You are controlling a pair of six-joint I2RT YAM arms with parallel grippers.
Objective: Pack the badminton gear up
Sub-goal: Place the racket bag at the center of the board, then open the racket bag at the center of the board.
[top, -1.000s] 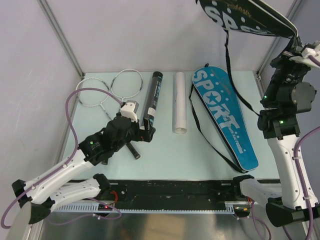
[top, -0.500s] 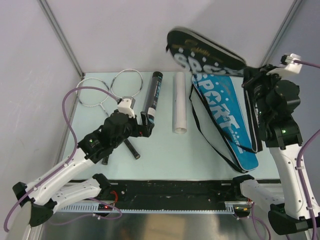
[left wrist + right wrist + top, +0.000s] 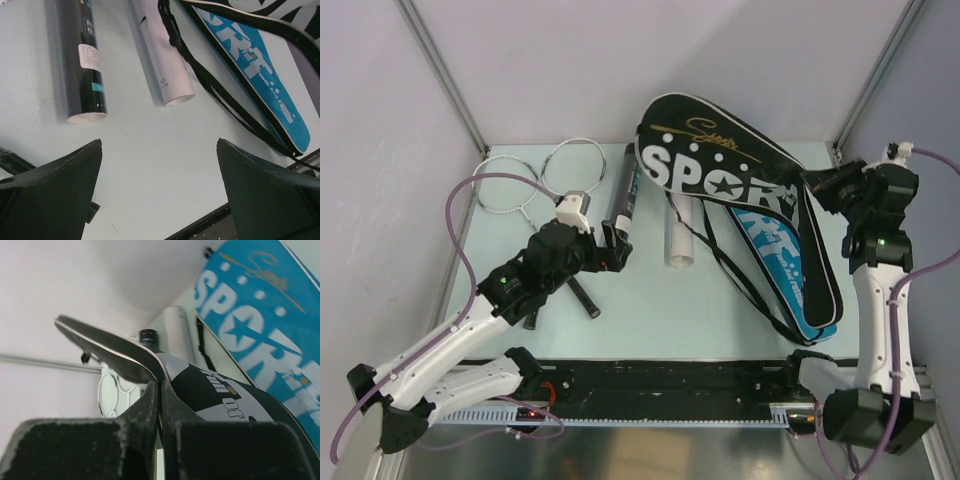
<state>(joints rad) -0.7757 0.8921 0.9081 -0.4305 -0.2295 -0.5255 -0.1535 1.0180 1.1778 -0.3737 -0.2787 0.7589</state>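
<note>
Black racket bag, raised higher half a second ago, now swung down leftward over white tube (image 3: 678, 248); long axis runs left-right. Right gripper (image 3: 160, 410) clamped on bag edge. Left gripper (image 3: 159, 150) jaws apart beside black tube (image 3: 80, 60), which lies near-far on table.

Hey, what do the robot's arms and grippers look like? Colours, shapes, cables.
The left arm and right arm have white links and black joint housings, each showing a small green light. A purple cable runs along each arm. The left gripper and right gripper have black, wedge-shaped fingers.
</note>
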